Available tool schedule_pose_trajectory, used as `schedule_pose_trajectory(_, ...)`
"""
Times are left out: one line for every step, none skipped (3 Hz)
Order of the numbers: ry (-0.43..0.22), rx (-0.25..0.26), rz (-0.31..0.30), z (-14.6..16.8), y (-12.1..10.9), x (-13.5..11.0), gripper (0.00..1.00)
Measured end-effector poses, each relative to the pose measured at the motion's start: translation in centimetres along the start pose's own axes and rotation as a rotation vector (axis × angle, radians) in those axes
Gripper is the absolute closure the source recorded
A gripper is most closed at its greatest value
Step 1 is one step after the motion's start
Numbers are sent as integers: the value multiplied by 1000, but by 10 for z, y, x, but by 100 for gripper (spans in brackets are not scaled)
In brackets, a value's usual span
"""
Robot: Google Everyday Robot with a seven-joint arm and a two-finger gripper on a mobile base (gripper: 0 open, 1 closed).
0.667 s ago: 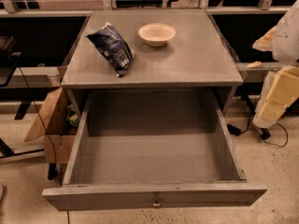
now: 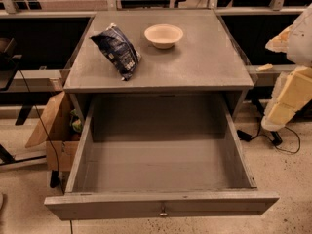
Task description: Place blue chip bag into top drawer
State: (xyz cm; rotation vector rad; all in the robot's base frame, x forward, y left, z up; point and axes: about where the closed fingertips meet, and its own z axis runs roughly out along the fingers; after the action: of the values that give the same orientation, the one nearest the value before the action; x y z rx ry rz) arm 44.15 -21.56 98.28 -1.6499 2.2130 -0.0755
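The blue chip bag (image 2: 117,50) lies crinkled on the left part of the grey cabinet top (image 2: 204,62), left of a cream bowl. The top drawer (image 2: 161,206) is pulled fully open below the top, its inside bare, with a small metal knob (image 2: 163,211) at the centre of its front. Cream-coloured segments of my arm (image 2: 291,89) show at the right edge, beside the cabinet and well right of the bag. My gripper is partly in view there.
A cream round bowl (image 2: 164,35) stands at the back centre of the cabinet top. A brown cardboard box (image 2: 57,135) sits on the floor left of the drawer. Black cables (image 2: 280,143) lie on the floor at the right. Railings and dark shelves run behind.
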Motion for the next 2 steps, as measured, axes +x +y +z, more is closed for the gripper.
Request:
schedule_pose_trajectory(-134,33,117,-3,-23,-16,0)
schedule_pose_trajectory(-261,58,211,-5,-56,-50,0)
